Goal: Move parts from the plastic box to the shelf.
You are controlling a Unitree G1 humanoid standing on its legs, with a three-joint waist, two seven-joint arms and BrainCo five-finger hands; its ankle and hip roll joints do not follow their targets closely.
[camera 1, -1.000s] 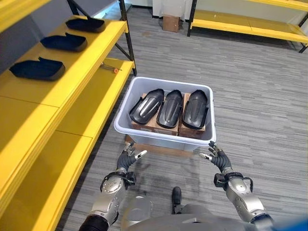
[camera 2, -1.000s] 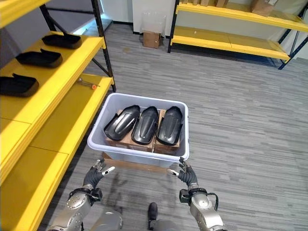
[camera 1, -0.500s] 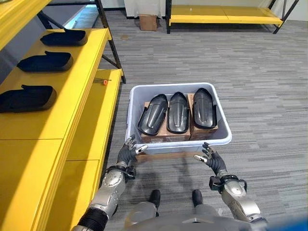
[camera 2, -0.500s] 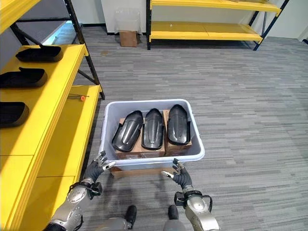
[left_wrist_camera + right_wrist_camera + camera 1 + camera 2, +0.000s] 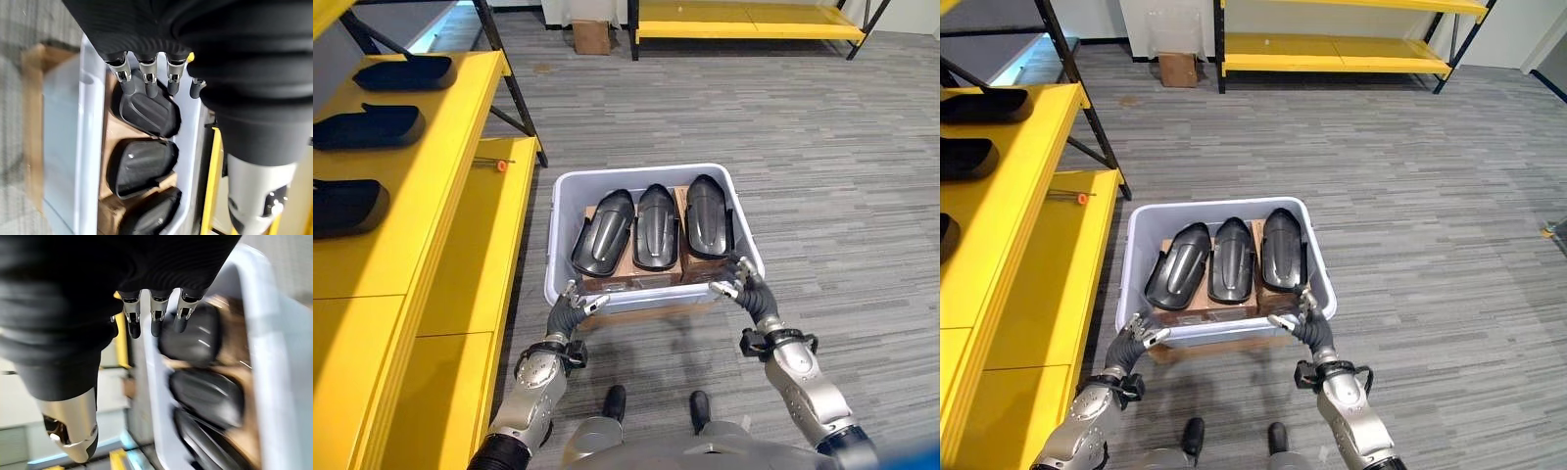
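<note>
Both hands have advanced to the box (image 5: 744, 245) near rim: left hand (image 5: 570, 305) at 7 o'clock, right hand (image 5: 741, 281) at 5, fingers relaxed, empty. Three parts (image 5: 656, 227) remain inside; pickup imminent.

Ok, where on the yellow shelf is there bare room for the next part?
The upper yellow shelf is bare nearer the robot than the closest of the black parts lying there; farther along it is crowded. The lower shelf level is bare except for a small tool at its far end.
</note>
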